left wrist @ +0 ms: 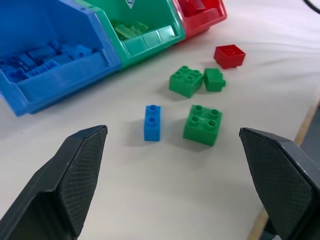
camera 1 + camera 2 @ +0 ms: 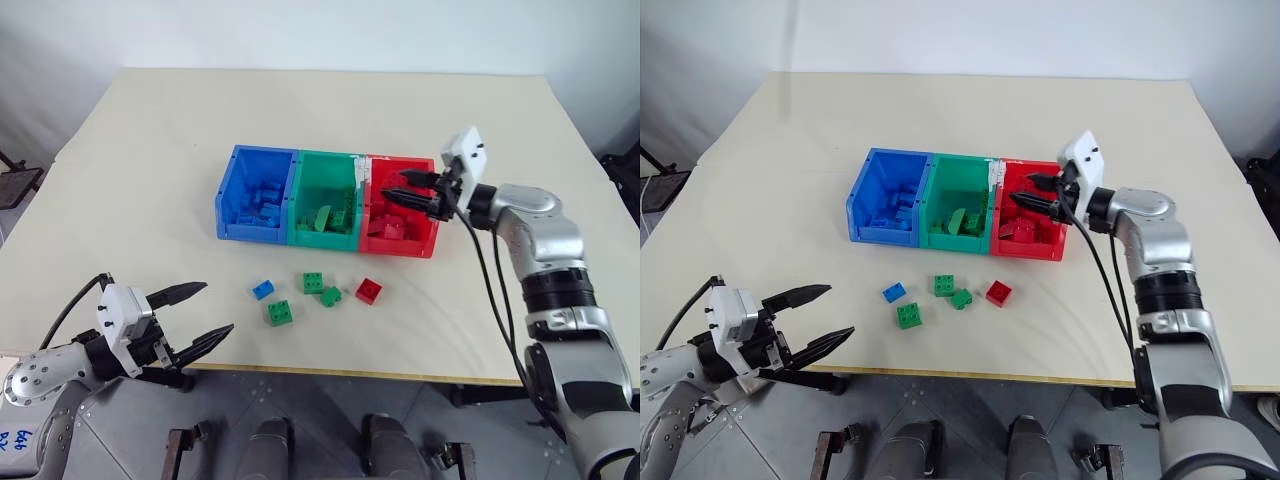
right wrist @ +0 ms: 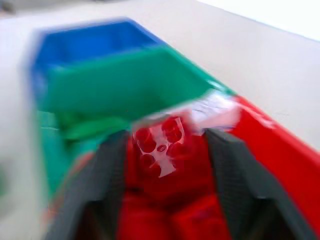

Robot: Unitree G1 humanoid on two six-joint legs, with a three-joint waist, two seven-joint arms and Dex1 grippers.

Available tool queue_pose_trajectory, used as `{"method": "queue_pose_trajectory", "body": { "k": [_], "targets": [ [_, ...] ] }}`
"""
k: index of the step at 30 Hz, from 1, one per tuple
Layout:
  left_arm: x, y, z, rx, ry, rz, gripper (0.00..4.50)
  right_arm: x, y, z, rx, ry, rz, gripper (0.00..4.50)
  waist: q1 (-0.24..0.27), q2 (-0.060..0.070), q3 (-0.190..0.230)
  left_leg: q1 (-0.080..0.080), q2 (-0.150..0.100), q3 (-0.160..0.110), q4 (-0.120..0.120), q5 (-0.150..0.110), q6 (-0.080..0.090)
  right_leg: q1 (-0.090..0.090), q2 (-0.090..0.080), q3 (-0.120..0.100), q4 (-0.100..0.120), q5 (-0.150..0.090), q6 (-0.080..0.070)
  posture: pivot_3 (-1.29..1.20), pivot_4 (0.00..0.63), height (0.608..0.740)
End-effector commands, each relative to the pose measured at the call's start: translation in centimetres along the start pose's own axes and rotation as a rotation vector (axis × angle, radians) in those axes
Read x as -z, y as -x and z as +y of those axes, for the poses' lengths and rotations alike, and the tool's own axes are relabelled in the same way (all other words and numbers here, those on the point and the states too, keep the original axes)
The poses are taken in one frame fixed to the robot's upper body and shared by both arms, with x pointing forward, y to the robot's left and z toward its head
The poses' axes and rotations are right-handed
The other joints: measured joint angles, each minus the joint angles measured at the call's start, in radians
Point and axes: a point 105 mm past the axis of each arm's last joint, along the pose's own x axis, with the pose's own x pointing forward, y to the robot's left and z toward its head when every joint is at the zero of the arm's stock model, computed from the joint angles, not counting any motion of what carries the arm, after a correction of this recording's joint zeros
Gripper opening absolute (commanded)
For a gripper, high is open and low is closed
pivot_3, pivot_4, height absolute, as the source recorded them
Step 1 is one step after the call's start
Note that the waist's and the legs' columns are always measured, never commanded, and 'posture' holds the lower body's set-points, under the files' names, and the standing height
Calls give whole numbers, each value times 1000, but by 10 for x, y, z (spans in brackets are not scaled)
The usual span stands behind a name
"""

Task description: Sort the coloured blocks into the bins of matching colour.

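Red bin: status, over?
Right gripper over red bin, red brick between its fingers. Left gripper open, idle. Five blocks left on table.

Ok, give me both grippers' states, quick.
Left gripper: open, empty.
Right gripper: over the red bin, red block between its fingers; grip cannot be told.

A pale beige table stood before a white wall, over grey floor.

A red block (wrist view) is too blurred to tell whether held.
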Motion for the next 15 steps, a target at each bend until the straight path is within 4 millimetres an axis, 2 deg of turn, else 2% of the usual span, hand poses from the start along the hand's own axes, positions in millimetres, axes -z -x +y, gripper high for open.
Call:
{"method": "queue_pose_trajectory", "body": {
  "k": [1,3,7,9,12,15],
  "targets": [
    [-7,3,2,-30,-36,-21,4500,-13,-1,-6,20,32,-54,3832,-1,0,0,0,0,0,0,0,0,0,0,0,0,0,0,0,150,740],
    [-7,3,3,-36,-37,-21,4500,-13,1,-2,-14,51,-64,4477,-2,0,0,0,0,0,-1,0,0,0,0,0,1,0,0,0,150,740],
    [-8,0,1,-19,-40,-27,4500,-13,31,14,-159,82,-127,4477,3,0,0,-1,0,0,-1,0,0,0,0,-1,0,0,0,0,150,740],
    [-10,-2,-1,7,-47,-31,4500,-7,54,27,-258,86,-136,4477,7,0,0,-1,0,-1,-1,-1,1,1,0,-1,0,0,0,0,150,740],
    [-10,-7,-5,68,-73,-19,4500,10,80,37,-323,80,-60,4477,9,0,0,-1,0,0,0,-1,2,2,0,-1,0,0,1,0,150,740],
    [-7,-18,-12,164,-82,0,4500,42,113,42,-365,160,133,4477,10,0,0,-1,0,0,1,-1,2,2,0,-1,-3,0,1,0,150,740]
  ]
}}
